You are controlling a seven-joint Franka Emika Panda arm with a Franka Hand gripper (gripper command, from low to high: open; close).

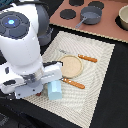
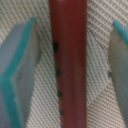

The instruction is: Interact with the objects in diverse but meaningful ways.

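Observation:
In the wrist view a reddish-brown rod (image 2: 69,60) with a row of dark spots lies on the woven placemat (image 2: 100,75). I cannot tell whether it is the sausage or a utensil handle. My gripper (image 2: 70,65) is open and straddles it, with one teal-edged finger (image 2: 22,65) on each side and neither touching it. In the exterior view the white arm (image 1: 25,50) hangs low over the placemat's near corner and hides all but one finger. That finger shows light blue just beside the hand.
A round wooden plate (image 1: 71,65) lies mid-mat between two orange-handled utensils (image 1: 87,58) (image 1: 75,83). Behind it, a toy stove (image 1: 75,12) with black burners carries a grey pan (image 1: 91,16). A beige bowl (image 1: 123,17) is at the far right.

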